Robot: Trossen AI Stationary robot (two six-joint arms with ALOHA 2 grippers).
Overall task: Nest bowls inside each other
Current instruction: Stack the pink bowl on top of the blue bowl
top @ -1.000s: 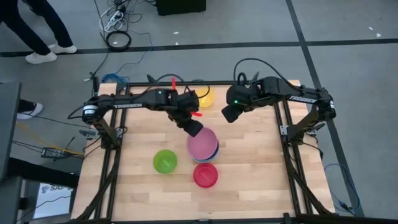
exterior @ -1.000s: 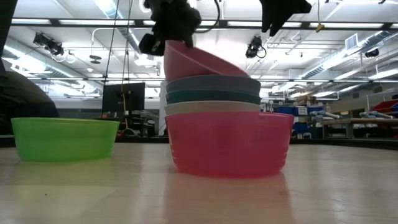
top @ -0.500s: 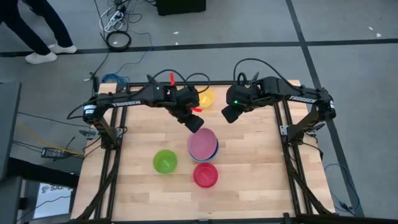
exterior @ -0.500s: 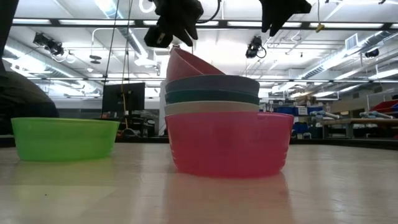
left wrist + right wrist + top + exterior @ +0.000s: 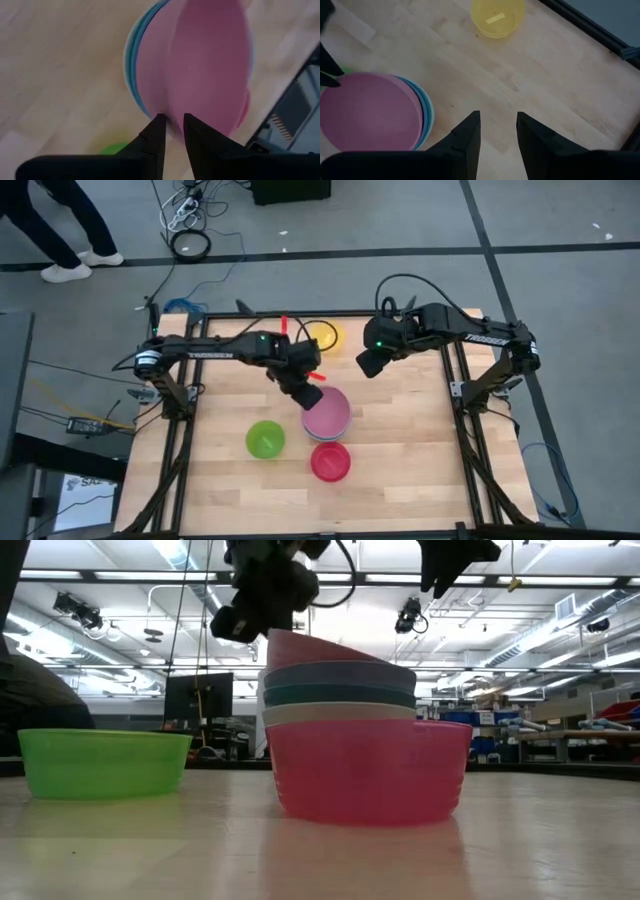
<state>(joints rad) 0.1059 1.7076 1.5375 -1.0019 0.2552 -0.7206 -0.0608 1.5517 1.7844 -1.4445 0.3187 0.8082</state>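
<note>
A lime green bowl (image 5: 265, 439) stands alone on the left part of the wooden counter (image 5: 400, 440), well apart from the other bowls.

Just right of it, near the middle, the left claw (image 5: 312, 389) is at the far-left rim of a pink bowl (image 5: 327, 412). Its fingers (image 5: 156, 137) stand narrow with the bowl's rim between them, gripping it. The pink bowl sits on top of a stack; under it the low view shows a blue bowl (image 5: 340, 674), a teal green bowl (image 5: 340, 696) and a white bowl (image 5: 340, 712). The pink bowl lies slightly tilted in the stack, its left edge a little higher.

A red bowl (image 5: 330, 461) stands just in front of the stack, on the near side.

A yellow bowl (image 5: 325, 336) sits at the far edge of the counter, apart from the stack.

To the right, the right claw (image 5: 367, 362) hangs above the counter just right of the middle, its fingers (image 5: 470, 132) apart and holding nothing.
</note>
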